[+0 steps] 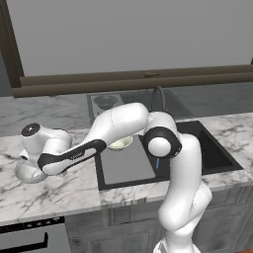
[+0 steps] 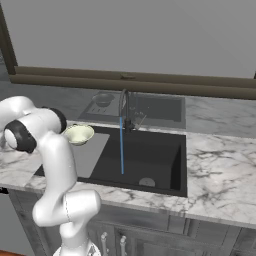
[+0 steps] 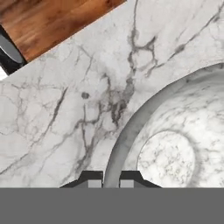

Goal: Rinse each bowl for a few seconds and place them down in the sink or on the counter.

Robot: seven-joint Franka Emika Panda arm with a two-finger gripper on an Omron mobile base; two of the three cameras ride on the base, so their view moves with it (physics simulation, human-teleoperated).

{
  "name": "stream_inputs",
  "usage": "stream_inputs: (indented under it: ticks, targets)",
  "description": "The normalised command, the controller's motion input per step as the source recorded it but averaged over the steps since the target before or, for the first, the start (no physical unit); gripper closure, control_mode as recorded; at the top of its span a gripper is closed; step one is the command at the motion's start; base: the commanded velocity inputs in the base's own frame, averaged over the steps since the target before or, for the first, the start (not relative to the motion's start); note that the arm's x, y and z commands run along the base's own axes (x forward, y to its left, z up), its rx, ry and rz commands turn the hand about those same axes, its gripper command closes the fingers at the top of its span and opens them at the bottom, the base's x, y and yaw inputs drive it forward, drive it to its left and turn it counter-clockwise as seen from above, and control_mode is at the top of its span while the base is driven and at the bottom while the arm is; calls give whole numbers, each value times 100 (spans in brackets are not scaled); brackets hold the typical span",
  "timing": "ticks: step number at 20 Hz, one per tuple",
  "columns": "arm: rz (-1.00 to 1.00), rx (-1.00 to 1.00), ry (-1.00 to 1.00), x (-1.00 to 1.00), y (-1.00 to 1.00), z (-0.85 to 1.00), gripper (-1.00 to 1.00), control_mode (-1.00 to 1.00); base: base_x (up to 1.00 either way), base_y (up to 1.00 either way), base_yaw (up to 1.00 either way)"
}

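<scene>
The speckled grey-white bowl (image 1: 28, 173) rests on the marble counter (image 1: 54, 190) left of the sink (image 1: 212, 153). My gripper (image 1: 24, 159) comes down on its near rim. In the hand view the two fingertips (image 3: 92, 178) stand close together on either side of the bowl's rim (image 3: 114, 157), so my gripper (image 3: 111, 180) is shut on it. The cream bowl (image 1: 121, 143) with a greenish inside (image 2: 79, 134) sits on the grey panel (image 1: 126, 165) in the sink's left part. A thin blue stream of water (image 2: 121, 147) falls from the dark arched tap (image 2: 124, 107) into the black basin (image 2: 150, 160).
A dark brown ledge (image 1: 133, 79) runs along the wall behind the counter. The shiny wall behind the sink mirrors the sink's grey panel and the cream bowl. An oven front with a black handle (image 1: 24, 239) sits below the counter's left end. Wood floor (image 3: 52, 22) shows past the counter edge.
</scene>
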Motion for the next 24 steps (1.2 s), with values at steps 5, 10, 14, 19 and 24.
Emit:
stream_inputs:
  ticks: [5,10,14,19,24]
  targets:
    - [-37,4,4,0,-36,27,100,-100,0,0,0]
    - [-30,4,0,0,-56,17,100,-100,0,0,0]
    - [-23,4,0,-8,-66,17,100,-100,0,0,0]
    - [-22,3,0,-18,-65,16,100,-100,0,0,0]
    - [-21,1,0,-22,-69,8,100,-100,0,0,0]
